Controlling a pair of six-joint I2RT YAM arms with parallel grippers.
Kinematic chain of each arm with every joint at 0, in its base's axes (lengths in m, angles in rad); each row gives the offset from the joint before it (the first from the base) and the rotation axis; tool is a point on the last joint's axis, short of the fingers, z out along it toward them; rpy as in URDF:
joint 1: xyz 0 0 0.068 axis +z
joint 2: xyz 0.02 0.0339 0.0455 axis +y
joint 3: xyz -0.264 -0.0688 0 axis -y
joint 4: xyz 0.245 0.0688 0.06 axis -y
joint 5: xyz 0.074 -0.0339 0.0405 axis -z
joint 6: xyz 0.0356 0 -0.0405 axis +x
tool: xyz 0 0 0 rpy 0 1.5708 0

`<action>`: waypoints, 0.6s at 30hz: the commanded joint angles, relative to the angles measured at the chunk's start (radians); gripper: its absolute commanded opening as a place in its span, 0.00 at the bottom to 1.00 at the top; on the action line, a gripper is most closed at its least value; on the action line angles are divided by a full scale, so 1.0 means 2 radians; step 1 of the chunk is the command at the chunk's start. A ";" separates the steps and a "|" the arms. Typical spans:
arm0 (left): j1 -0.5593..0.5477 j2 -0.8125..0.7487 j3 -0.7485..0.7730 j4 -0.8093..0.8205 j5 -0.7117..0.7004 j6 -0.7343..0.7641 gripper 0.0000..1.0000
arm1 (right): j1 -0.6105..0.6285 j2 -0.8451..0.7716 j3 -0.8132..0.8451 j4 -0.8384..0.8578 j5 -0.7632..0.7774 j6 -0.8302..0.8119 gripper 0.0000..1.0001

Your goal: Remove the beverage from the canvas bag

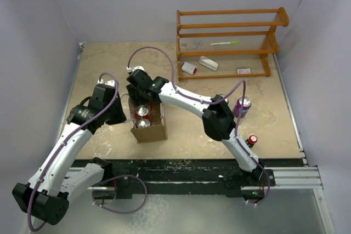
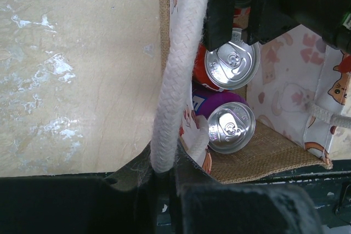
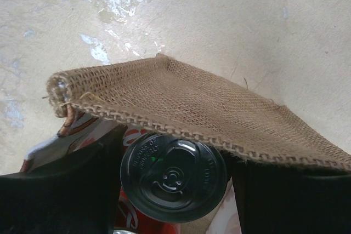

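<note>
Rope handle [image 2: 175,80] pinched in the left gripper [image 2: 164,182] holds the bag [image 1: 151,131] open and steady mid-table, we judge, so the right gripper [image 3: 174,190] can reach inside, where it clamps a black-topped can [image 3: 173,176] (two silver-topped cans [image 2: 232,127] also sit inside).

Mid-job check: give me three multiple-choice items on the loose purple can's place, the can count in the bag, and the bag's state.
1. The loose purple can stands: A inside the bag; B upright on the table, right of the canvas bag; C stacked on another can.
2. Can tops showing in the bag, left wrist view: A two; B none; C five.
3. The bag is: A folded flat; B lying on its side; C upright, mouth open.
Key: B, it stands alone on the tabletop; A, a red can and a bagged purple can; C, the top view looks down into it.
</note>
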 commanded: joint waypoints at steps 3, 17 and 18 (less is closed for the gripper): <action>-0.003 -0.001 0.004 0.006 -0.007 -0.006 0.00 | -0.001 -0.080 -0.002 0.058 -0.022 -0.023 0.20; -0.003 -0.001 0.004 0.005 -0.010 -0.008 0.00 | -0.001 -0.153 -0.042 0.122 -0.057 -0.048 0.00; -0.004 -0.001 0.004 0.005 -0.009 -0.008 0.00 | -0.001 -0.158 -0.043 0.125 -0.058 -0.050 0.00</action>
